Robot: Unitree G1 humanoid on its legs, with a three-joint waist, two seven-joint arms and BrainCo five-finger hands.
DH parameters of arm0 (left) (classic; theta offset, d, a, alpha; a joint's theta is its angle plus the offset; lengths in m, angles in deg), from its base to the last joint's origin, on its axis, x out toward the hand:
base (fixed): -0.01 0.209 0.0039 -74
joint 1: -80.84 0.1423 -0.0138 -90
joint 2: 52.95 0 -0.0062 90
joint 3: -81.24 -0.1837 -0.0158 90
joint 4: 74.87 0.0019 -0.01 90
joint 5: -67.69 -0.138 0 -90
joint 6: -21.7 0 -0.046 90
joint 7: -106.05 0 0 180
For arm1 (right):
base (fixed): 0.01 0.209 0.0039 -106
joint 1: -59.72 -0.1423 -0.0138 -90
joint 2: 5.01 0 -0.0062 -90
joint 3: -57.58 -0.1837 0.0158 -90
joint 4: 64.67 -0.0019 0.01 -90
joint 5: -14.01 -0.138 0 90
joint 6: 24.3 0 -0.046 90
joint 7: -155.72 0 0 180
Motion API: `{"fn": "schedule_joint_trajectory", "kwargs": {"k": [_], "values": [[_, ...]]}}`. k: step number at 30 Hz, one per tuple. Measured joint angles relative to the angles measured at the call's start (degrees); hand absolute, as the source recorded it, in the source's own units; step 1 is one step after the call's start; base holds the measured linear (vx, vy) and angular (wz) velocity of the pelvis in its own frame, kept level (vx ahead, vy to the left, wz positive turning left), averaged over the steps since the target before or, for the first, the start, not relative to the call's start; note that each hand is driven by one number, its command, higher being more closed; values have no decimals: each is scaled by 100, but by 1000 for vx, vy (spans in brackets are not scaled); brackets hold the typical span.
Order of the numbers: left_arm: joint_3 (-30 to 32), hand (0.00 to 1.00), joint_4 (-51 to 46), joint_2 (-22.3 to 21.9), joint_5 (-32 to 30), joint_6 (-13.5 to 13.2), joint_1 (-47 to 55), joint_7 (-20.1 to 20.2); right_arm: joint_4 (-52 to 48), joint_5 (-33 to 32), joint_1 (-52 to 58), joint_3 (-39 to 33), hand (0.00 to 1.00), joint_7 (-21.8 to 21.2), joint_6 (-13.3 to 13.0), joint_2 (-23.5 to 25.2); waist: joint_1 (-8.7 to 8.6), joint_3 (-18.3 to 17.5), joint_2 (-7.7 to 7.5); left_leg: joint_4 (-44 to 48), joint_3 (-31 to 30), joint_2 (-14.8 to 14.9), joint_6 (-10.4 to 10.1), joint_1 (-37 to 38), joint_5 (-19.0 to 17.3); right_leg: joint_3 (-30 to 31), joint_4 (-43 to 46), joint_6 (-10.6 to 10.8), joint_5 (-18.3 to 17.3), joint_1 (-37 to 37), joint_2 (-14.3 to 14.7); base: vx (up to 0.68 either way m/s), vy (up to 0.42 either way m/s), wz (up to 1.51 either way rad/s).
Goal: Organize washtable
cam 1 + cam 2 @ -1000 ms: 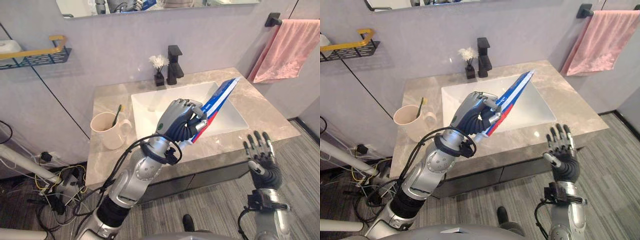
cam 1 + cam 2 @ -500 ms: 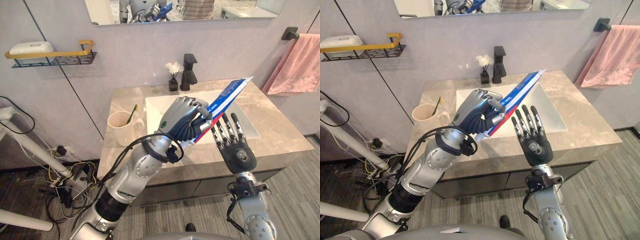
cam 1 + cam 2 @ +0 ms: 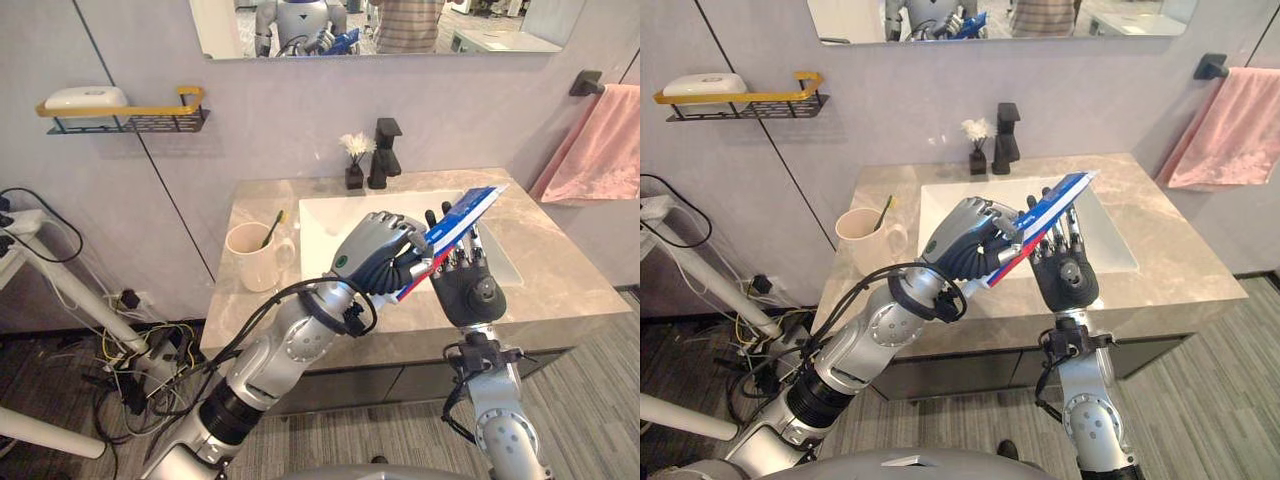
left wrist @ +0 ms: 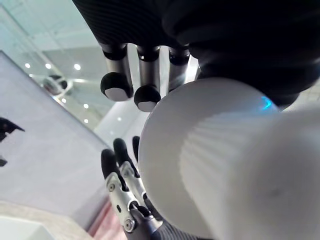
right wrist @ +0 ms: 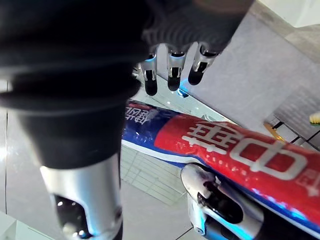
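Left robot hand: fingers curled tight round the cap end of the toothpaste tube and holding it in the air. The tube's flat end slants up and away from the knuckles. The left wrist view shows the white cap sticking out past the curled fingers.

Right robot hand: open, fingers straight and spread, palm turned up toward the head. It sits just behind and below the free length of the tube, close to the left robot hand. I cannot tell whether its fingers touch the tube.

Both robot hands hang over the near edge of the sink. The mug with a toothbrush stands on the surface, on the outer side of the left robot hand and near its forearm.

Judged step: this looks like a handover of the tube from left to right. The right robot hand has not closed on it yet.

Risks:
- If the left robot hand lets go before the right one closes, the tube will drop into the sink or off the front edge.
- The right fingers are spread and close to the left knuckles, so closing them could snag the left robot hand instead of wrapping the tube.
- The tube is soft and slick, so a pinch on its thin flat end may slide off.
- If the left forearm swings outward, it could tip the mug.
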Motion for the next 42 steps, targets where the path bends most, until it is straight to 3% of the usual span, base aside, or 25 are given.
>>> {"fn": "schedule_joint_trajectory", "kwargs": {"k": [18,19,30,40,41,42], "values": [[-501,100,238,-32,25,-108,1,-45,474,-227,-450,250,0,202,-236,122,102,-72,-88,-33,-114,2,-19,-24,54,-114,-3,-23,-18,10,-7,0,-2,2],[-502,100,247,-32,25,-106,1,-44,531,-227,-466,250,100,203,-236,132,101,-76,-95,-35,-116,3,-20,-24,54,-115,-3,-23,-18,10,-6,18,-1,3],[-502,100,349,-31,119,-91,1,-170,561,-228,-470,374,100,231,-383,232,107,-166,-229,-27,-128,0,-17,-25,56,-127,-4,-24,-17,23,-12,0,0,0],[-527,100,448,-39,119,-51,1,-188,566,-227,-470,413,100,284,-436,255,105,-167,-232,-27,-128,2,-22,-25,59,-127,-4,-28,-20,21,-8,0,0,0],[-527,0,449,-39,119,-31,1,-188,566,-227,-471,419,100,284,-439,262,106,-166,-234,-27,-128,2,-22,-26,59,-127,-3,-27,-20,21,-9,0,0,0],[-528,0,449,-39,119,-18,1,-188,566,-227,-471,420,100,284,-442,273,105,-166,-235,-28,-129,2,-22,-26,59,-127,-3,-27,-20,20,-9,0,0,0]]}}
